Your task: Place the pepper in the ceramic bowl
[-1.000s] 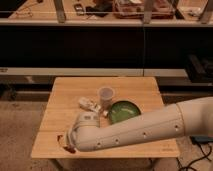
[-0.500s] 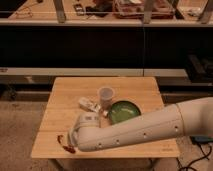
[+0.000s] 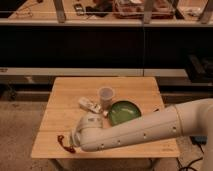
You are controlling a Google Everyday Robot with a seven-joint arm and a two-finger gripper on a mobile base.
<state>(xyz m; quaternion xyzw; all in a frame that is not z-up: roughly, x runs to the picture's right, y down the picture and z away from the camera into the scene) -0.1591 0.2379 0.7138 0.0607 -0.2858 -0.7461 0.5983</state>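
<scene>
The dark red pepper (image 3: 63, 143) lies at the front left edge of the wooden table (image 3: 67, 100), just left of my arm's end. My gripper (image 3: 71, 141) is above the pepper, mostly hidden under the white wrist. The round green ceramic bowl (image 3: 125, 111) sits empty at the table's middle right, well to the right of the pepper. My white arm reaches in from the right and passes in front of the bowl.
A translucent whitish cup (image 3: 105, 94) stands upright just behind and left of the bowl. White rectangular blocks (image 3: 90, 105) lie left of the cup. Dark shelving runs behind the table. The pepper is close to the table's front edge.
The gripper end and the pepper have barely moved. Bowl, cup and blocks have not moved.
</scene>
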